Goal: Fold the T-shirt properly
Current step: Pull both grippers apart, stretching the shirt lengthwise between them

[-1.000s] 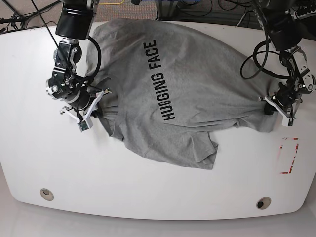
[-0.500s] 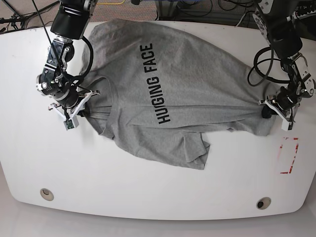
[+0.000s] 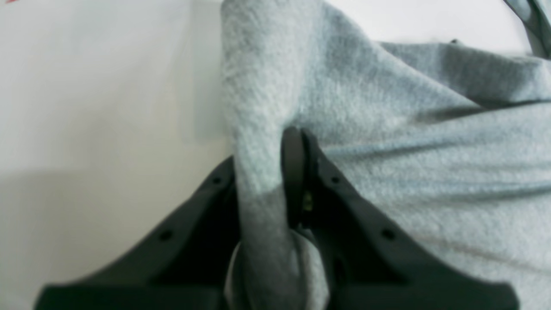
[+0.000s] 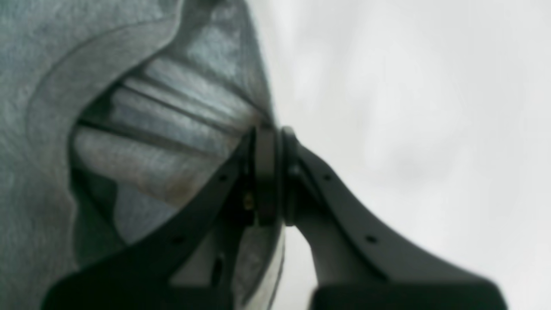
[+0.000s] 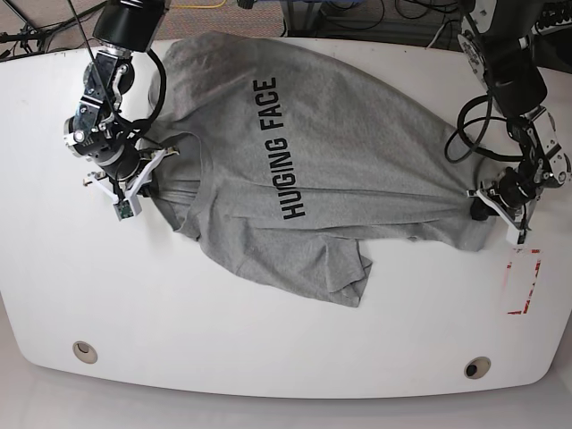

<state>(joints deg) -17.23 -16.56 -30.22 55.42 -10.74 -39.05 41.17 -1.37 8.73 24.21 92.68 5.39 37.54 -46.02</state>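
Here my left gripper (image 5: 491, 202) at three o'clock and right gripper (image 5: 145, 174) at nine each pinch an edge of the T-shirt (image 5: 340, 170), spread rumpled across the table (image 5: 268, 349); soft and limp, it looks best gripped at seams.

T-shirt (image 5: 340, 152) covers table (image 5: 268, 340) middle, stretched between the 2 arms. Bare tabletop wide along near edge and outer left side. Near right: red marking (image 5: 525, 281). 2 round inserts (image 5: 85, 350) at front corners. Cables crowd far edge.
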